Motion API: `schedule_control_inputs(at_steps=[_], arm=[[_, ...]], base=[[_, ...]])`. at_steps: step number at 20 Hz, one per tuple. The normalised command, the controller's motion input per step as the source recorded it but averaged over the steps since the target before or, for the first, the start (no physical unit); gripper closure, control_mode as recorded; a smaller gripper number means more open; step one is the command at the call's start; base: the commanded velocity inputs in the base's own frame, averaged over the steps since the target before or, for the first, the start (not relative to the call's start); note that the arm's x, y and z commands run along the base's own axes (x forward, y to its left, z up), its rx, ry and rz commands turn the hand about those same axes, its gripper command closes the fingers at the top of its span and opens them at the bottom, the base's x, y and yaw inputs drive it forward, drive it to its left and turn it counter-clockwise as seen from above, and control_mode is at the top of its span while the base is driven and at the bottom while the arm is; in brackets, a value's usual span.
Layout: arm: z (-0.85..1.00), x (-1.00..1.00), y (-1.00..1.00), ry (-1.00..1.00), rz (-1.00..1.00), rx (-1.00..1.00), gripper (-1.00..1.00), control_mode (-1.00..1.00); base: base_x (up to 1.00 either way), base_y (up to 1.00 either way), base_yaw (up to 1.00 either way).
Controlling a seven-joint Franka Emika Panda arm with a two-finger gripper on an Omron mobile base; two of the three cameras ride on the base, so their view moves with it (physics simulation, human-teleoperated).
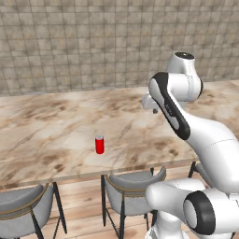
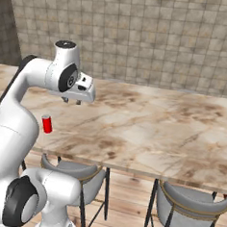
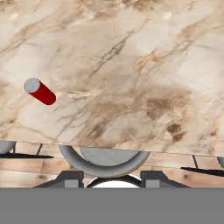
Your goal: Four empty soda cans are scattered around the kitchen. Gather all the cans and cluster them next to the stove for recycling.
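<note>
Marble counter (image 1: 56, 126), beige with brown veining, runs the width of the scene before a tan tiled wall (image 1: 84, 42); grey chairs (image 1: 133, 191) are tucked under its near edge above a wood plank floor (image 2: 127, 203). One red can (image 1: 99, 144) with a silver top stands upright on the counter, near the front edge, with bare marble all around it. The gripper (image 2: 72, 101) hangs above the counter, pointing down, well apart from the can; its fingers are spread apart and nothing is between them. In the left base view the can lies to the left of the hand and nearer the counter's front edge; in the right base view it sits below the hand and slightly to its left (image 2: 47, 124). In the hand view the can (image 3: 40, 92) appears toward the left side, its silver top turned to the camera, so its long axis is vertical and a sideways approach around the body would suit. No stove is in sight, so the can is judged not yet gathered.
</note>
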Motion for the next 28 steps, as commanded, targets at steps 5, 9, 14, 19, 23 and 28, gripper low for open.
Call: schedule_control_inputs(at_steps=[5, 9, 14, 19, 23, 28], arm=[[-0.22, 0.07, 0.17, 0.0, 0.01, -0.01, -1.0, -1.0], [-0.34, 0.1, 0.62, 0.0, 0.05, -0.01, -1.0, -1.0], [-0.22, 0.14, 0.66, 0.0, 0.07, 0.0, -1.0, -1.0], [-0.12, 0.3, 0.62, 0.04, 0.04, 0.0, -1.0, -1.0], [-0.09, 0.38, 0.56, 0.01, 0.02, -0.01, -1.0, -1.0], [-0.17, 0.39, 0.45, 0.03, 0.01, -0.02, -1.0, -1.0]], base=[[0.0, 0.0, 0.0], [0.0, 0.0, 0.0], [0.0, 0.0, 0.0], [0.0, 0.0, 0.0], [0.0, 0.0, 0.0], [0.0, 0.0, 0.0]])
